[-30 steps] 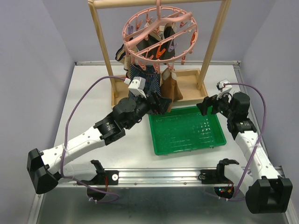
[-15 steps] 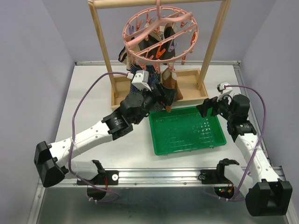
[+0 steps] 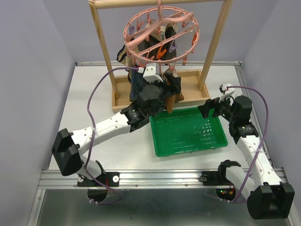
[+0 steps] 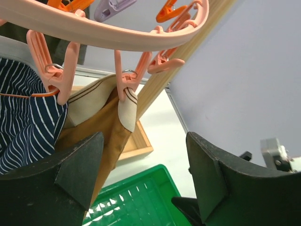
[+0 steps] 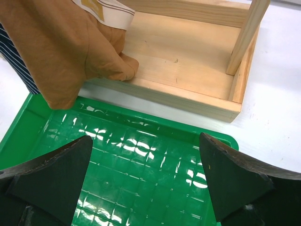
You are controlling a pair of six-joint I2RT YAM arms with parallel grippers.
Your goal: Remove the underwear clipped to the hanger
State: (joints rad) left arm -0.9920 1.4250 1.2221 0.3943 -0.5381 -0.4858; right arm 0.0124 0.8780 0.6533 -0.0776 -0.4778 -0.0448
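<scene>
**Overhead and wrist views.** The round pink hanger (image 3: 160,33) hangs by its hook from the crossbar of a wooden frame (image 3: 102,42) at the far side of the desk (image 3: 82,89). The underwear hangs below the hanger's ring. Navy striped briefs (image 4: 23,127) are under its near-left rim and brown briefs (image 4: 110,132) with a beige waistband are under its near rim. Dark pieces (image 3: 148,46) hang beneath its centre, their exact colour hard to judge in shadow. A pink clip (image 4: 127,80) of the hanger grips the beige waistband, and a neighbouring pink clip (image 4: 56,77) grips the navy cloth. The left pincer (image 4: 143,165) is raised just below the hanger's near rim, jaws wide apart and gripping nothing, pointing about level at the brown briefs. The right pincer (image 5: 146,179) is to the right of the hanger and lower, standing wide and empty above a green tray (image 3: 188,136). The tray lies on the desk nearer than the hanger, beside the frame's wooden base (image 5: 188,56).
</scene>
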